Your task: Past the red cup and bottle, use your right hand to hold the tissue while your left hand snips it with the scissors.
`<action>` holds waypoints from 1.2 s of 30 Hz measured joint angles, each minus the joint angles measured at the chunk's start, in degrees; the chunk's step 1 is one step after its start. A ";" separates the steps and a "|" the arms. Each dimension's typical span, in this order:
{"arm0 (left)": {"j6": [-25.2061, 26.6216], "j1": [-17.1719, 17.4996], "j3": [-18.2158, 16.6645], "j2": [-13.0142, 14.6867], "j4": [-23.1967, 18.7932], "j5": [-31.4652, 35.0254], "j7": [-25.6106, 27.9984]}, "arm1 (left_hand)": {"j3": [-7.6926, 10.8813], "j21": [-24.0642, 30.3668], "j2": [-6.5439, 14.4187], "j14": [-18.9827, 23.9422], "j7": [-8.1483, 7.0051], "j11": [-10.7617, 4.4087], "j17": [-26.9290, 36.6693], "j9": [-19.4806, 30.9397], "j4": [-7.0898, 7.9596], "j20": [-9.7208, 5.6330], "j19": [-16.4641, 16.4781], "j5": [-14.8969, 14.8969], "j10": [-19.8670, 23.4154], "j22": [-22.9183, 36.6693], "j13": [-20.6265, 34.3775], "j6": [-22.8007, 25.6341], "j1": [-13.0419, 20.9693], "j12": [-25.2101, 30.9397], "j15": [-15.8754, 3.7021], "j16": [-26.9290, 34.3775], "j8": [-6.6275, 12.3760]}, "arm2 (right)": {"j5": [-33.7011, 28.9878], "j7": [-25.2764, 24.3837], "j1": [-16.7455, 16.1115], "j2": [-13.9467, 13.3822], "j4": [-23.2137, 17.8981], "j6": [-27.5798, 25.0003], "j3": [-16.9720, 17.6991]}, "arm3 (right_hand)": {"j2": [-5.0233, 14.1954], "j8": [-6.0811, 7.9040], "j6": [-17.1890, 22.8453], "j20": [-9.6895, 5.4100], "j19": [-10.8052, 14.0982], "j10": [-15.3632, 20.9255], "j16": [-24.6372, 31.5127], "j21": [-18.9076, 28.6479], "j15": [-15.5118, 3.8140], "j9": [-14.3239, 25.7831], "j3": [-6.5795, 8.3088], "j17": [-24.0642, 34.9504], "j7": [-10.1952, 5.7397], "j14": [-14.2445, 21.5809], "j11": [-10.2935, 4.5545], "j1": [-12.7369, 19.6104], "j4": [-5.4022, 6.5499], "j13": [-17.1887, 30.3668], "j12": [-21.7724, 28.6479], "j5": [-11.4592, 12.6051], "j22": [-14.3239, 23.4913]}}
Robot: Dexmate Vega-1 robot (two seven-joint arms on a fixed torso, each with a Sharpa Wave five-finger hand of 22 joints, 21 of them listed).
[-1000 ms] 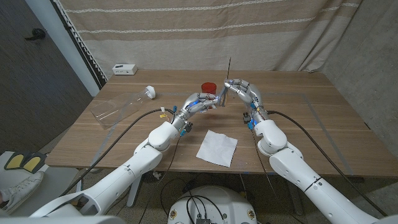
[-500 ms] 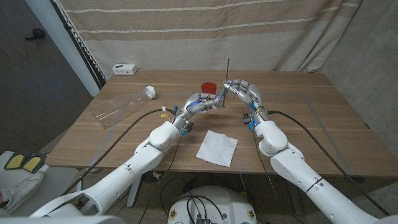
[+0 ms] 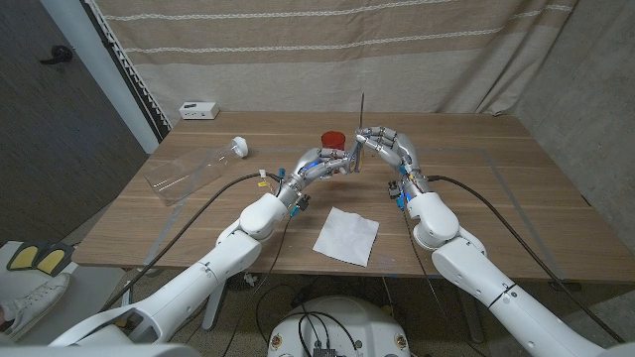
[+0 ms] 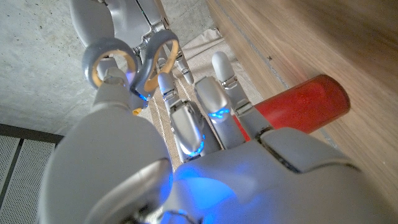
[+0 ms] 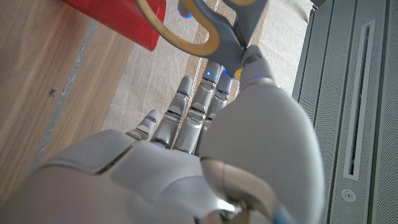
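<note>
both robot hands met at the scissors [image 3: 361,127] beside the red cup [image 3: 334,140]: right robot hand [image 3: 385,145] gripped them, left robot hand [image 3: 325,164] touched the handles, its grip unclear.

A: Colours near the red cup [image 3: 334,139]?
B: Cup solid red. Scissors [image 4: 135,60] by it: grey handles, yellow-tan lining in the loops. Both hands silver-grey metal, left hand [image 3: 326,163] and right hand [image 3: 385,143] flanking the cup, blue glow on the fingers [image 4: 186,134].
A: Rest?
B: Tissue [image 3: 347,235] plain white, nearer the robot than the cup. Bottle [image 3: 193,169] to the cup's left is clear with a white cap. Table [image 3: 516,188] warm brown wood grain. Curtain [image 3: 327,50] behind the cup: beige, pale horizontal stripes. Small white box [image 3: 199,110] at the far left edge.
</note>
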 measured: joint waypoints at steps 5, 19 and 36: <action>-0.62 -0.08 0.13 -0.43 0.72 -0.36 -0.29 | 0.00 0.19 -0.31 0.31 0.24 0.00 0.00 0.00 0.00 0.00 0.00 0.00 0.00 0.23 0.00 -0.25 0.31 0.00 -0.30 0.49 0.00 | -1.02 -0.59 0.02 -0.18 -0.25 -0.65 -0.05 | 0.00 -0.17 0.00 0.50 -0.50 0.00 0.00 -0.65 0.22 -0.07 -0.16 0.00 0.00 0.23 0.00 0.00 0.15 -0.19 -0.03 -0.02 0.00; -2.20 -0.51 0.46 -1.41 2.54 -1.33 -1.52 | 0.00 0.63 -0.07 1.44 -0.30 0.00 -0.01 0.01 0.00 0.00 0.00 0.00 0.00 -0.17 -0.01 -1.37 0.57 0.20 0.00 1.94 -0.41 | -4.41 -2.70 -0.26 -1.15 -2.79 -3.86 -0.15 | 0.00 -0.22 0.00 3.22 -3.23 0.00 0.00 -3.03 0.22 -0.28 -0.17 0.16 0.00 0.23 -0.01 0.00 0.14 -0.34 -0.49 0.32 -0.01; -3.95 -1.74 1.03 -3.34 5.37 -1.82 -2.60 | 0.25 1.08 0.44 1.74 -1.34 0.00 -0.01 -0.28 -0.24 0.00 0.63 0.00 -0.01 -0.60 -0.01 -1.77 1.52 0.42 -0.30 3.09 -0.41 | -8.53 -4.57 -0.43 -2.50 -5.12 -6.99 -0.17 | 0.00 -0.67 -0.11 1.90 -4.18 1.09 0.00 -4.90 0.22 0.04 -1.03 0.43 -0.55 0.22 -1.36 0.00 0.70 -2.45 -2.28 1.31 -0.01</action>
